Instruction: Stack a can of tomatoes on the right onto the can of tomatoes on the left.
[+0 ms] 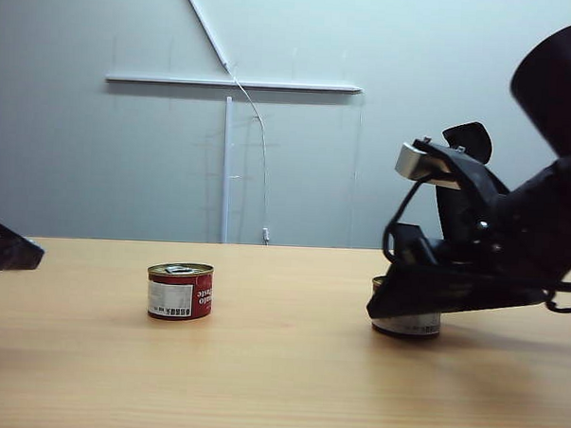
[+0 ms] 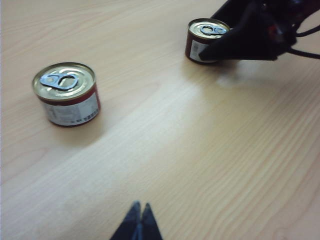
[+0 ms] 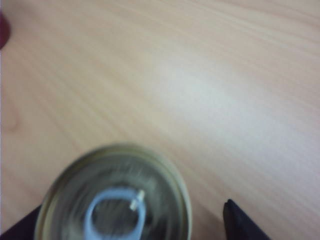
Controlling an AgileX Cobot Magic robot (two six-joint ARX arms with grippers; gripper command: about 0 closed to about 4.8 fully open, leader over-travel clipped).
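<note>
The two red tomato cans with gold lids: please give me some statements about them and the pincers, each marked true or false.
1. The left red tomato can with a gold pull-tab lid stands upright on the wooden table. True.
2. The right red tomato can is already stacked on the left one. False: it stands on the table, apart from it.
3. The right pincer is open around the right can. True.
4. The left pincer holds the left can. False: it is shut, empty and away from it.
</note>
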